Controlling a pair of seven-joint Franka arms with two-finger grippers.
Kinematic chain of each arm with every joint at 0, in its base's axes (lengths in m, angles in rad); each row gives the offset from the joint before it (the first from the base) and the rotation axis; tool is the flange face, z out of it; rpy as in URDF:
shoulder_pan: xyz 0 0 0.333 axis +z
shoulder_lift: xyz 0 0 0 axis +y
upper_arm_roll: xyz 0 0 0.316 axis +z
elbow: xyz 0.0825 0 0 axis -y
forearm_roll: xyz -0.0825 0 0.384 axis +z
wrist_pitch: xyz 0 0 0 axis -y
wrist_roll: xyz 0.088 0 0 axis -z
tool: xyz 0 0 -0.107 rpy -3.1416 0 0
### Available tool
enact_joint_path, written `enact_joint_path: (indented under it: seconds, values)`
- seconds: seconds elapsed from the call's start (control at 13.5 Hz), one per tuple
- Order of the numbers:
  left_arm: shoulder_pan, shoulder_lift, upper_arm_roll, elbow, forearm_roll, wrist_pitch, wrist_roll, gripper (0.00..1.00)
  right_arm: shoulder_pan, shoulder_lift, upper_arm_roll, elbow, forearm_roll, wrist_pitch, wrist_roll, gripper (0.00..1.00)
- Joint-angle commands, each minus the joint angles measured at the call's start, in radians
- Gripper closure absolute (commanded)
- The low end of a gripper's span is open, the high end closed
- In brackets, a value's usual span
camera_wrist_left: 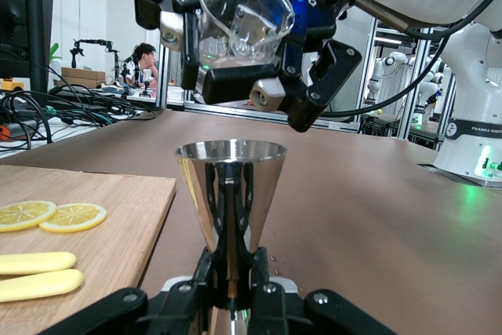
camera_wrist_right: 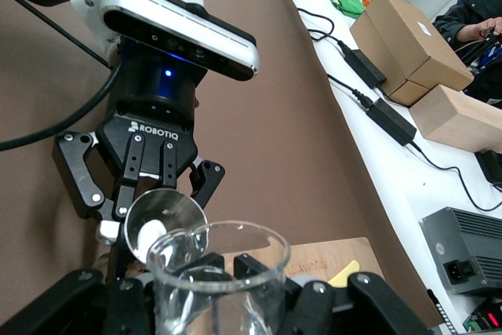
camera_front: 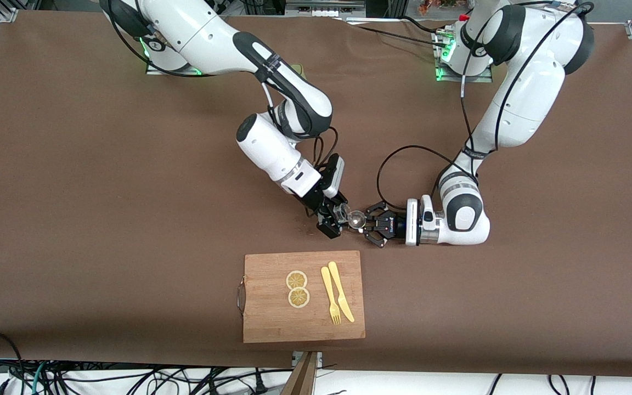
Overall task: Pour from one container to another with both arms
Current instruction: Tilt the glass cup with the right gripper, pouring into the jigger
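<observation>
Left tool: clenched on the narrow waist of a polished steel cone-shaped measuring cup, upright, mouth up, over the bare brown desk just off the board's farther edge.
Right tool: clenched on a small clear glass beaker with a pour lip, held above the steel cup and tilted toward it.
Position of containers: glass rim close over the steel mouth, apart, not touching; both in the air between the two white jointed arms, near the middle of the desk.
Contents: brownish tint low in the glass in the left wrist view; whether liquid, cannot tell.
Risk 1, overshoot: narrow steel mouth, so a stream from a slightly offset lip likely to fall on the brown cloth.
Risk 2, collision: black tool fingers crowded together; further tilt likely to knock glass against steel rim.
Risk 3, slip: smooth glass wall in a two-finger hold, possibly rotating or sliding under a steeper tilt.
Risk 4, tipping: steel cup gripped only at the waist, liable to lean if struck.
Bystanders: rectangular wooden cutting board nearer the front camera, carrying two yellow lemon slices, a pale yellow plastic fork and matching knife; within splash reach, by estimate.
</observation>
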Motion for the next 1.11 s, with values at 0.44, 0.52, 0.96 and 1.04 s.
enact_joint_path:
  seconds: [0.44, 0.52, 0.96, 1.04]
  values:
    - [-0.005, -0.011, -0.001, -0.017, -0.024, 0.027, 0.048, 1.0, 0.039, 0.014, -0.049, 0.005, -0.066, 0.016, 0.015, 1.0]
    - [-0.005, -0.011, -0.001, -0.017, -0.024, 0.027, 0.049, 1.0, 0.042, 0.014, -0.051, 0.005, -0.068, 0.016, 0.015, 1.0]
    - [-0.004, -0.012, 0.0, -0.017, -0.024, 0.022, 0.051, 1.0, 0.042, 0.014, -0.06, 0.006, -0.065, 0.016, 0.022, 1.0]
    - [-0.004, -0.012, 0.0, -0.017, -0.024, 0.022, 0.051, 1.0, 0.042, 0.014, -0.06, 0.006, -0.065, 0.016, 0.022, 1.0]
